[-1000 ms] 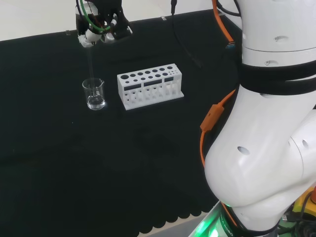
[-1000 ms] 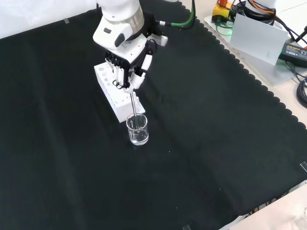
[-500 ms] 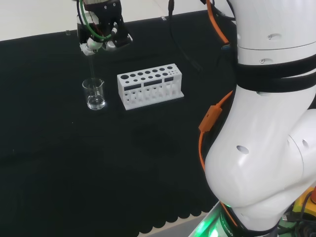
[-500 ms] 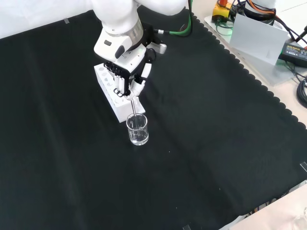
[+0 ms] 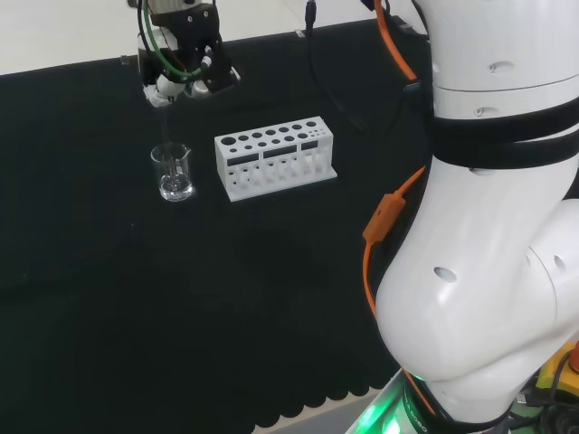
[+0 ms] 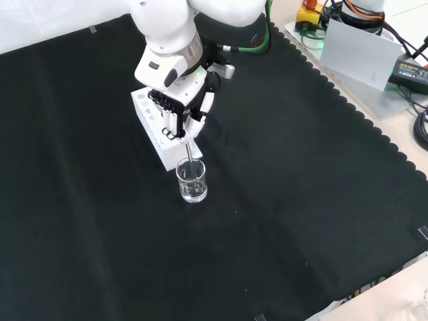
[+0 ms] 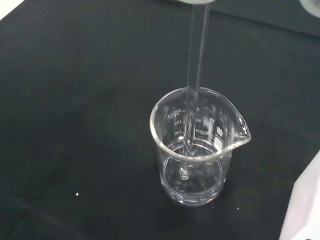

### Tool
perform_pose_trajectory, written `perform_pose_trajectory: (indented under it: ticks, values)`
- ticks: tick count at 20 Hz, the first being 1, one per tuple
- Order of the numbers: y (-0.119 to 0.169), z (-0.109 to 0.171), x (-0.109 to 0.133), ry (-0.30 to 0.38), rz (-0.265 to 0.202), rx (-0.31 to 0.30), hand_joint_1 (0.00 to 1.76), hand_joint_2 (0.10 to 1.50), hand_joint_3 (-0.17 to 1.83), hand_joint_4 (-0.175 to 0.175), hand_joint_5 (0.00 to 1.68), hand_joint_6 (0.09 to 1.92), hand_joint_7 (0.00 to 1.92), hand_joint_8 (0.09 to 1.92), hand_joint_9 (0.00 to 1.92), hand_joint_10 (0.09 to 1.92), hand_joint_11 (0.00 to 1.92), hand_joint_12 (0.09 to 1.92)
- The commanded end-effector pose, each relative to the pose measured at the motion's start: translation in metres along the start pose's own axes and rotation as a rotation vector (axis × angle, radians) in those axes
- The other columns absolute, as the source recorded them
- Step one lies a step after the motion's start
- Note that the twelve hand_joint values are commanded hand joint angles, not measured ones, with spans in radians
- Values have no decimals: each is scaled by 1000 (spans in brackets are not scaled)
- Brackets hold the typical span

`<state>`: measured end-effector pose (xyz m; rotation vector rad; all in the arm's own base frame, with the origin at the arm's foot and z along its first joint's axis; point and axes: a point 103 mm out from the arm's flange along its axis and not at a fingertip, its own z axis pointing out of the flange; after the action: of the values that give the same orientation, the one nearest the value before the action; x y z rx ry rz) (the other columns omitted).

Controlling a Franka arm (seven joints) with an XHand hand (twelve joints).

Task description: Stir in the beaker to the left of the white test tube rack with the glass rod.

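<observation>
A black cloth (image 6: 301,200) covers the surface and spreads wide on every side of the hand (image 6: 182,110); its scalloped edge (image 6: 348,107) runs well off to the hand's right in the front view. Past that edge lies pale bench top (image 6: 401,120) with a grey tilted panel (image 6: 354,53), a black power brick (image 6: 409,65) and dark cables (image 6: 421,130). Beyond the hand in the head view, a light bare strip (image 5: 63,32) borders the cloth's far edge. Green light (image 5: 384,418) glows at the cloth's near edge in the head view.

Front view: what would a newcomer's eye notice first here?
Probably the black and white hand, curled around a glass rod that dips into a clear beaker at mid-cloth. Right behind the beaker stands the white test tube rack, bright against the black cloth.
</observation>
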<state>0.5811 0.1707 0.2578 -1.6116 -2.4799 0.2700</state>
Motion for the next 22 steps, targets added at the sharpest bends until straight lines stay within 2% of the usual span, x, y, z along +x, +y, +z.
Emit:
perform_pose_trajectory:
  ticks: [1,8,12,17,22]
  values:
    - [7,-6,3,-1,-4,1,1309,1074,-175,-175,1242,572,1288,588,1847,394,1650,751]
    - [8,-11,-10,-4,4,-3,1309,1074,-175,-175,1241,574,1287,590,1848,393,1650,751]
    - [-1,-9,-16,-7,10,-1,1309,1075,-175,-175,1241,575,1287,591,1849,393,1650,752]
    - [-9,-6,1,-11,-10,1,1309,1075,-175,-175,1240,576,1286,592,1849,392,1651,752]
    - [-6,-8,14,-8,-27,-3,1309,1075,-175,-175,1239,577,1286,593,1849,392,1651,752]
